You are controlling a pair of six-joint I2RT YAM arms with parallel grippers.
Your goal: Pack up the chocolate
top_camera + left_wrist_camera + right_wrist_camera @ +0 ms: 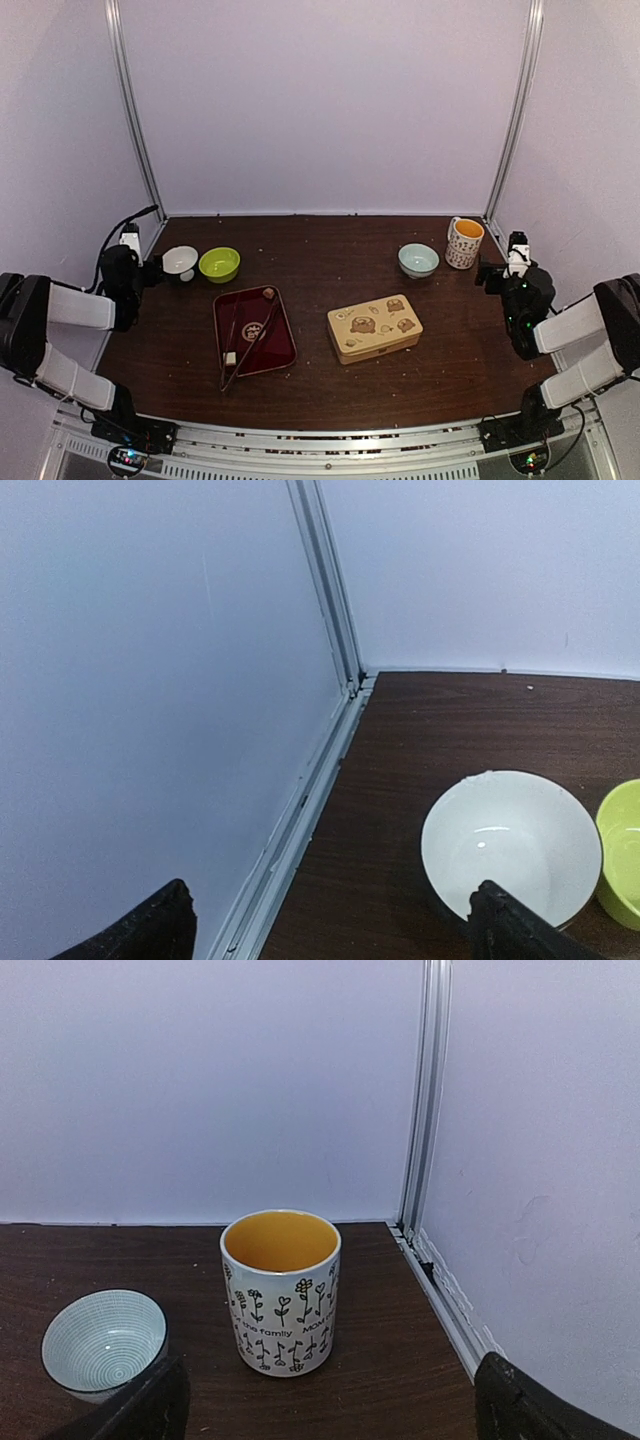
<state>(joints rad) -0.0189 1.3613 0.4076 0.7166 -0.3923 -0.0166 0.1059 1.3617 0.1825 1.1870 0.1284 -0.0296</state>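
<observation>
Both my grippers are wide open and hold nothing. The left gripper (pixel 330 925) hangs by the white bowl (pixel 510 845), whose inside is bare and shiny. The green bowl (pixel 622 850) sits just beside it. The right gripper (pixel 330 1400) faces the mug (pixel 281 1290), which is orange inside, and the pale blue bowl (pixel 103 1342), which has thin lines all over it. On the mug I can read "family" and "MOM" among little drawn flowers — only the right wrist view shows that.

Only the top view shows the dark red tray (pixel 282 347). On it lie long tongs (pixel 255 338), a small cream cube (pixel 230 357) and, at the far corner, one tiny brown lump. I think this is the chocolate (pixel 268 293), though it is very small there. Beside the tray sits the beige box (pixel 374 327), with bear pictures on its shut lid.
</observation>
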